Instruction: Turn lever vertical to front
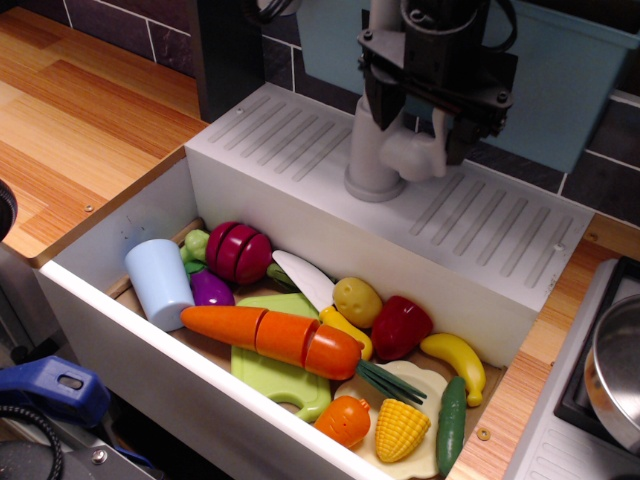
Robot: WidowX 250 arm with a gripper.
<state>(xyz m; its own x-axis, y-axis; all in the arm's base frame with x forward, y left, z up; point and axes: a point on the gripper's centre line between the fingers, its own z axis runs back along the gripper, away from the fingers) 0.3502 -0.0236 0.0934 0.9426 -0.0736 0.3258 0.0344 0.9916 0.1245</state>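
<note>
Orange carrot (pixel 271 336): lies across the front of the white sink basin (pixel 140 345), resting over a green cutting board (pixel 282 375).
Front corner: a corn cob (pixel 401 430) and a small orange fruit (pixel 343 420) sit on a pale plate (pixel 425 384), with a green cucumber (pixel 452 424) just beside them.
Mid basin: a yellow banana (pixel 458 364), red pepper (pixel 401 327), potato (pixel 358 301) and white toy knife (pixel 305 279).
Left of basin: a pale blue cup (pixel 160 283), a purple eggplant (pixel 210 288) and a sliced dark-red vegetable (pixel 239 252).
Drainboard (pixel 500 235): white, ribbed, behind the basin.
Faucet pipe (pixel 375 150): grey, upright on a round base on the drainboard.
Lever (pixel 438 142): light grey, a slim tab standing roughly upright on a rounded knob at the pipe's right side.
Gripper (pixel 432 118): black, directly over the lever, jaws spread, one finger either side of the knob; contact cannot be told.
Surroundings: wooden counter (pixel 80 130) at left, metal pot (pixel 615 372) at right, dark tiled wall (pixel 150 40) and a teal bin (pixel 570 80) behind.
</note>
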